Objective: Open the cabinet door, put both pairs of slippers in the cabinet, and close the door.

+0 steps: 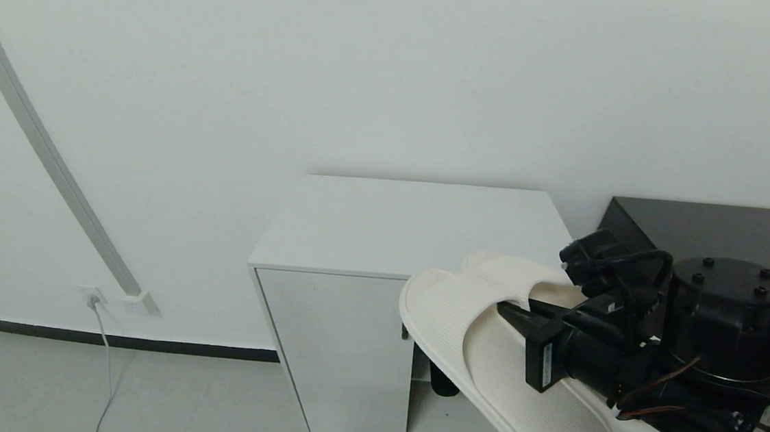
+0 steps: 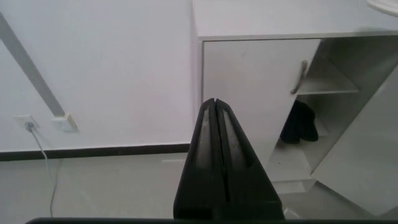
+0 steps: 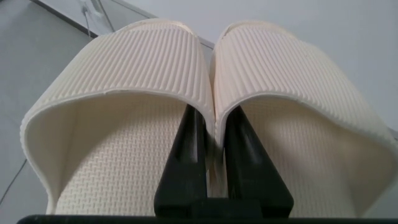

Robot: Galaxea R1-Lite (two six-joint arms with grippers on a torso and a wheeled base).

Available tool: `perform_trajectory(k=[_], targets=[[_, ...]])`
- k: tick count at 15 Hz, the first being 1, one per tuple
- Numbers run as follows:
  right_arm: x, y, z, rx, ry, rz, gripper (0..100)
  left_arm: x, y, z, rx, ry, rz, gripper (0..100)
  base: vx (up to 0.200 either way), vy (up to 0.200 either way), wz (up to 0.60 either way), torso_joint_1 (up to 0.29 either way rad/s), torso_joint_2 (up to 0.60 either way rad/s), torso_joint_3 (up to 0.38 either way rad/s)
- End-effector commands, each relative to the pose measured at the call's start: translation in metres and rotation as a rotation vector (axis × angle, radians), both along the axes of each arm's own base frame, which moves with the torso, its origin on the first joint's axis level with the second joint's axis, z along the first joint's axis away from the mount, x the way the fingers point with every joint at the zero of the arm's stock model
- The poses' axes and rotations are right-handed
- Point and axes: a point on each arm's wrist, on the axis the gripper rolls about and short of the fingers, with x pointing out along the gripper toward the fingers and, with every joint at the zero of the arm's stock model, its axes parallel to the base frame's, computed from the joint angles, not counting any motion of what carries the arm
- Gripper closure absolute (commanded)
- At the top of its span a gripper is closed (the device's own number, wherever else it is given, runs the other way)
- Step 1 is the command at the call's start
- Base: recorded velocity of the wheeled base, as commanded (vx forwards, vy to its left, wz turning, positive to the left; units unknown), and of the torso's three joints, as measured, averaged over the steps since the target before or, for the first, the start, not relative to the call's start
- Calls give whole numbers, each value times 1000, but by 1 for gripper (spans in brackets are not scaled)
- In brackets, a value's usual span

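Note:
A pair of cream ribbed slippers hangs side by side in my right gripper, just in front of the white cabinet. In the right wrist view the gripper is shut on the slippers, one finger inside each, pinching their touching inner walls. The cabinet's left door is closed. Its right door is swung open, showing shelves. A dark object lies on a lower shelf. My left gripper is shut and empty, low and to the left of the cabinet, pointing at it.
A black surface stands right of the cabinet against the wall. A wall socket with a white cable and a slanting grey conduit are on the left. Bare floor lies left of the cabinet.

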Motion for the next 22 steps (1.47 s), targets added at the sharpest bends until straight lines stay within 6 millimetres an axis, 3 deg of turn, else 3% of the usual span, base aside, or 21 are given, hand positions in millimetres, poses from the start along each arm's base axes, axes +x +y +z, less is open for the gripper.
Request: perform_trajectory(k=[1, 22], targets=[[-1, 0, -1, -4, 3, 1, 100, 0, 0, 0, 0, 1, 0, 100, 0, -200, 0, 7, 2, -2], [-7, 2, -9, -26, 23, 23, 100, 0, 0, 0, 0, 1, 0, 100, 0, 0, -29, 0, 0, 0]])
